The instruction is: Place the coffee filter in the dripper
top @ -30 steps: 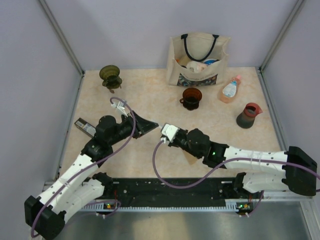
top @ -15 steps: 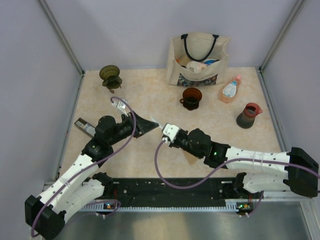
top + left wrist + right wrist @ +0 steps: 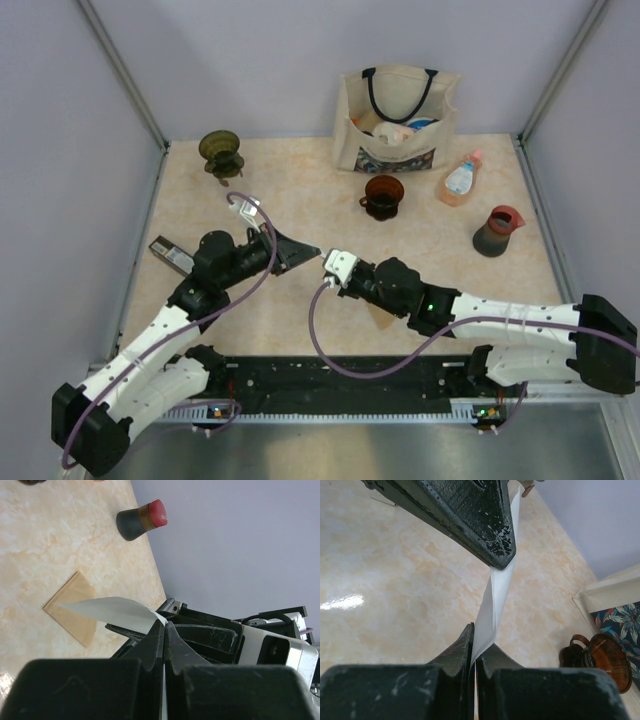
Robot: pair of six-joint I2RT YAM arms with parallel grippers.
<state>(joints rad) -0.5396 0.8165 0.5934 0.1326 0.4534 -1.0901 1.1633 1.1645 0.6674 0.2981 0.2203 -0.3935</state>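
Both my pincers are clamped on one thing: the thin white paper coffee filter [image 3: 496, 597], held in the air above the beige marbled bench [image 3: 280, 300], roughly mid-bench. My left pincer [image 3: 165, 626] is closed on one edge of it. My right pincer [image 3: 473, 632] is closed on the opposite edge, and the two sets of tips almost meet. A flat tan paper filter [image 3: 72, 607] lies on the bench under my right arm and is not held.

I judge that I am at the shared grip, either passing the sheet from one arm to the other or about to spread it into a cone. It is nowhere near a dripper yet.

Beyond my right pincer stands an amber translucent cone with a handle [image 3: 383, 195]. An olive-green funnel-shaped cone [image 3: 220, 152] stands in the far left corner. Either could be the dripper, and I cannot tell which is meant.

The next move calls for one pincer to let go without tearing the paper. The other then carries the paper out over a cone's mouth and lowers it in point first.
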